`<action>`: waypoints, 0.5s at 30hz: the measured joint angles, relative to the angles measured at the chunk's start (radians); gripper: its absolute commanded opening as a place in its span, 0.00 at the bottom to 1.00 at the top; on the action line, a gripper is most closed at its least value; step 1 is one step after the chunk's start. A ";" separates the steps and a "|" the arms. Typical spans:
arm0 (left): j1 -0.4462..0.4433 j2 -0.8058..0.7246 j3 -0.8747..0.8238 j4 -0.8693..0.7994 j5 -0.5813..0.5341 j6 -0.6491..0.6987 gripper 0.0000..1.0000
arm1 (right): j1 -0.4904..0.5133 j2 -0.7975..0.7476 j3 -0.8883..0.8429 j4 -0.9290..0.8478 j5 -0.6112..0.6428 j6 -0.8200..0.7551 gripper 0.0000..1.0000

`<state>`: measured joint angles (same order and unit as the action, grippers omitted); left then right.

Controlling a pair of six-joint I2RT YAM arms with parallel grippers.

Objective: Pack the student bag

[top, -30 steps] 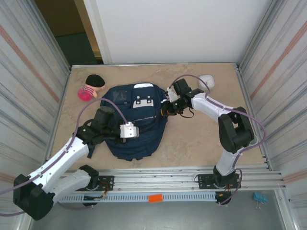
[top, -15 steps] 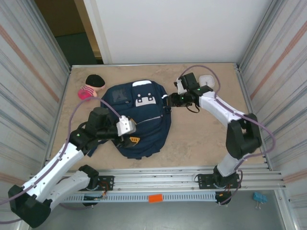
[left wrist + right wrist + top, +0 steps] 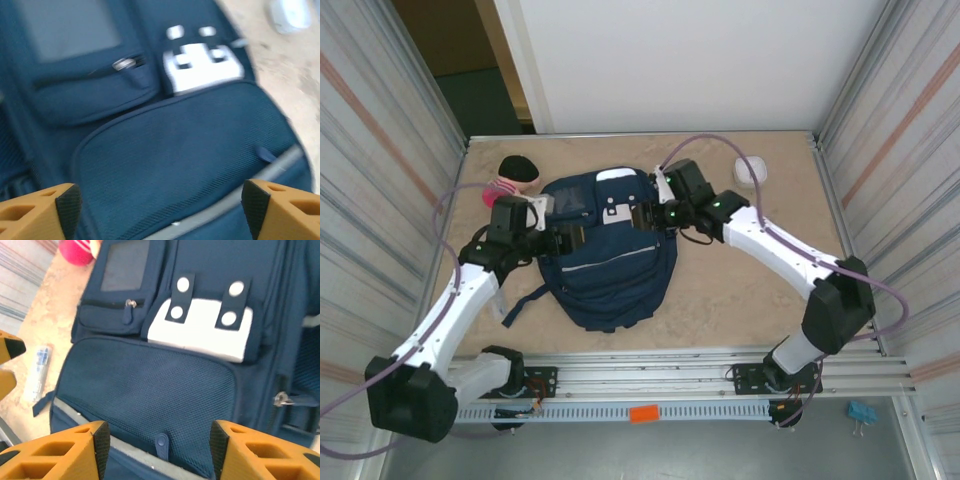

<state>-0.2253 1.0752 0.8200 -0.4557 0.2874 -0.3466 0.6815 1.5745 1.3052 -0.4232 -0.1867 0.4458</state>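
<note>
The student bag (image 3: 608, 268), navy blue with a white patch (image 3: 619, 211) on its front pocket, lies flat in the middle of the table. My left gripper (image 3: 568, 238) hovers over the bag's upper left, open. In the left wrist view its orange fingers (image 3: 45, 210) stand wide apart above the bag's mesh pocket (image 3: 170, 155), with nothing between them. My right gripper (image 3: 642, 216) hovers over the bag's upper right, also open. In the right wrist view it (image 3: 160, 440) straddles a small zip tab (image 3: 161, 442) on the bag (image 3: 150, 385) without touching it.
A pink toy with a black cap (image 3: 512, 180) sits at the bag's far left corner. A white rounded object (image 3: 750, 168) lies at the back right. A small pale tube (image 3: 39, 371) lies on the table beside the bag. Metal walls close both sides.
Both grippers have opened from shut. The left arm swung from the bag's lower left to its upper left. The right gripper moved left over the bag's top, and the bag lies much as before.
</note>
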 measured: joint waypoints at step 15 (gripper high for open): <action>0.037 0.298 -0.164 0.287 0.049 -0.210 0.76 | 0.127 0.066 -0.301 0.170 0.109 0.286 0.56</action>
<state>-0.1886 1.3735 0.6556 -0.1688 0.3363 -0.5564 0.8089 1.6405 1.0039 -0.2535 -0.0772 0.7319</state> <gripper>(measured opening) 0.766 0.555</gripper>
